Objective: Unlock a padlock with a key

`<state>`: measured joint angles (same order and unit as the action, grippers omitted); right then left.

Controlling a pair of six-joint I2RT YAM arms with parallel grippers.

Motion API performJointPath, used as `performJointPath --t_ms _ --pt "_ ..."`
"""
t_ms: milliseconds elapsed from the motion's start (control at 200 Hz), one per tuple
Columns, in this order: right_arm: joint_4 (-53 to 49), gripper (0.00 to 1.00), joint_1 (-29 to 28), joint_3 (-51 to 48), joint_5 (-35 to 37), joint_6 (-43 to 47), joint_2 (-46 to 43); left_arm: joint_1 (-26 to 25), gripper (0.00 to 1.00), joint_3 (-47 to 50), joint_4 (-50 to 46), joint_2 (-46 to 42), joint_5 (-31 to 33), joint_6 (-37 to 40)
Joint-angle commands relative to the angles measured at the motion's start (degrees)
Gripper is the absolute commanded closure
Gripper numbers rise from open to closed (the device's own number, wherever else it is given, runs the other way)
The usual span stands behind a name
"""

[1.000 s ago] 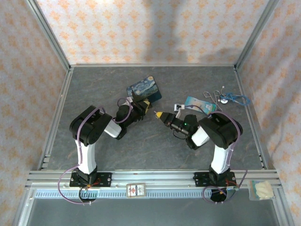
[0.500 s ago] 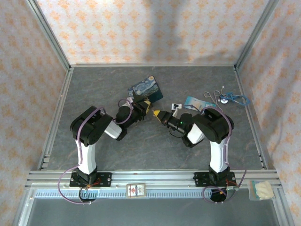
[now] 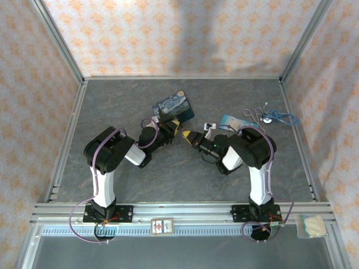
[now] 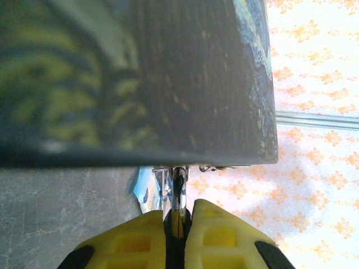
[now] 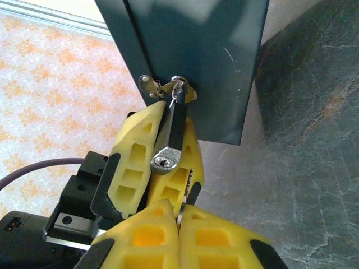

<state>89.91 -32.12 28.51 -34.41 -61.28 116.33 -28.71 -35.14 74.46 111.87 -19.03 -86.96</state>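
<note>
- On the overhead camera I see the left pincer point(image 3: 173, 128) lying low over the grey surface point(image 3: 112, 101), at 6 o'clock of the blue painted tin point(image 3: 174, 106) and right against its near edge.
- The left pincer is clamped on the padlock point(image 5: 171, 131). In my right wrist camera its yellow fingers point(image 5: 134, 168) press the dark body from both sides.
- The padlock hangs at the edge of the tin's dark side. Its thin shackle is at 12 o'clock, by a small silvery tab on the tin, and its silvery keyhole end is at 6 o'clock, facing the right wrist camera.
- The left wrist camera shows the same grip from behind: two yellow fingers drawn close, a thin strip of metal rising between them, and the tin tilted up above.
- The right pincer point(image 3: 189, 136) is at about 4 o'clock of the left one, tip to tip with it and just apart.
- It is closed, its fingers pressed together on a thin pale sliver that I read as the key point(image 5: 180, 206). The sliver is seen edge-on, just below the keyhole end, and I cannot tell if it touches.
- A teal packet point(image 3: 231, 122) lies at 2 o'clock of the right pincer.
- The silver stethoscope point(image 3: 255, 115) with blue tubing lies farther toward 3 o'clock, near the frame rail.
</note>
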Motion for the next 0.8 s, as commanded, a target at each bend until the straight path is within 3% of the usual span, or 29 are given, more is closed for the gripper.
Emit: performJointPath --t_ms 0,796 --pt "12.57 1.00 -0.31 1.27 0.05 -0.46 0.67 -0.70 1.00 -0.17 4.87 -1.85 0.70 -0.23" --pt "17.43 1.00 -0.58 -2.24 1.20 1.08 -2.34 -0.98 1.00 -0.04 4.38 -1.61 1.10 0.10"
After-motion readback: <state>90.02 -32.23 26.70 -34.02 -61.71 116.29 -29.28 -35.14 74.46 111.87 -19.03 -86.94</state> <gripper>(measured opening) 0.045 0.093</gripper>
